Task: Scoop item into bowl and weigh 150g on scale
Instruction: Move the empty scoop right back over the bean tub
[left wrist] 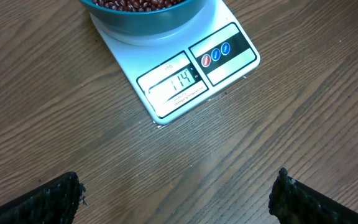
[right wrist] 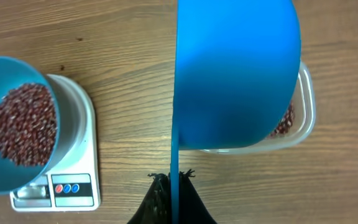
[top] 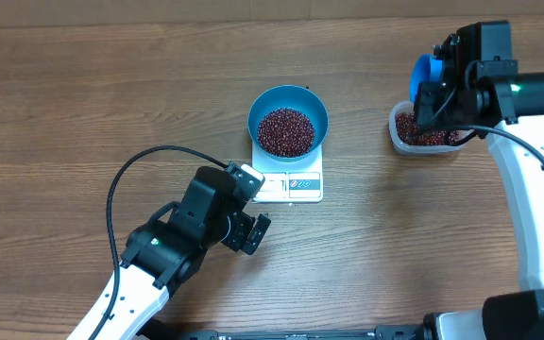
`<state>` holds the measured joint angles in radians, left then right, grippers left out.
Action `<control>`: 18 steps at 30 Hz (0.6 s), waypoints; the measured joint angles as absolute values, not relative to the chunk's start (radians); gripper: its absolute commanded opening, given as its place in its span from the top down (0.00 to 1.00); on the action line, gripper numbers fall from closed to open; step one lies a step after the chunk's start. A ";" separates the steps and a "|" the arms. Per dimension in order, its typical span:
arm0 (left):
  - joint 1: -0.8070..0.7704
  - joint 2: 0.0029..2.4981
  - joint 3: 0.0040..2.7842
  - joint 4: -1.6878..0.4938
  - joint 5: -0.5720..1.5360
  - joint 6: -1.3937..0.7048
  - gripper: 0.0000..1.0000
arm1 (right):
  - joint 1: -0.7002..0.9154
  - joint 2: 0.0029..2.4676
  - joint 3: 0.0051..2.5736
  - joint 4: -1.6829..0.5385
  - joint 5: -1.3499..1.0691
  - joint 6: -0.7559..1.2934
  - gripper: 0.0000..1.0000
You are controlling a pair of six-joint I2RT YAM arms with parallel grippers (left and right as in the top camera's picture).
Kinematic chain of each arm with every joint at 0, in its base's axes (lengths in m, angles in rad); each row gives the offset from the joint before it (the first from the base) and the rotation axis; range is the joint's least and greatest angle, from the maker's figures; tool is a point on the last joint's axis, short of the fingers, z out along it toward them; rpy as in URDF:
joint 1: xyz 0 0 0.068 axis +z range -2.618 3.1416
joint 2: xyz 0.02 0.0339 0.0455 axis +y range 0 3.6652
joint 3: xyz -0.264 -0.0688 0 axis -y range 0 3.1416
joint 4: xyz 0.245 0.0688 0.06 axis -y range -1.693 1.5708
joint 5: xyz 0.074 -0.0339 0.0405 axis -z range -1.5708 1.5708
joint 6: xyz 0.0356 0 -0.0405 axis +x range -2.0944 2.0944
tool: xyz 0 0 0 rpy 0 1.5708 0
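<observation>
Many small glossy beans [top: 285, 132] in round bowl [top: 318, 108] | left gripper [left wrist: 178, 182] spread | right gripper [right wrist: 173, 182] pinching plastic scoop [right wrist: 235, 74]

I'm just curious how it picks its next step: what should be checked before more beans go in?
1. Bowl sits on the scale: ok.
2. Target weight reached: not ok; the display reads 114, short of 150.
3. Scoop held firmly: ok; the right gripper is shut on its handle.
4. Scoop loaded: cannot tell; only its underside shows.
5. Beans available in the tub: ok.
6. Left gripper clear of the scale: ok; it is open and apart from it.
</observation>
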<state>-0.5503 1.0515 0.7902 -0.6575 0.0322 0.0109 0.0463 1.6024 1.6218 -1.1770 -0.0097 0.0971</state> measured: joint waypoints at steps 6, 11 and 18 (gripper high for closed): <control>-0.550 1.052 0.790 -0.657 0.032 0.011 0.00 | 0.047 1.681 1.615 -1.230 0.062 0.176 0.96; -0.550 1.052 0.790 -0.657 0.032 0.011 0.00 | 0.047 1.737 1.613 -1.266 0.101 0.214 0.96; -0.550 1.052 0.790 -0.657 0.032 0.011 0.00 | 0.046 1.785 1.613 -1.284 0.191 0.337 0.96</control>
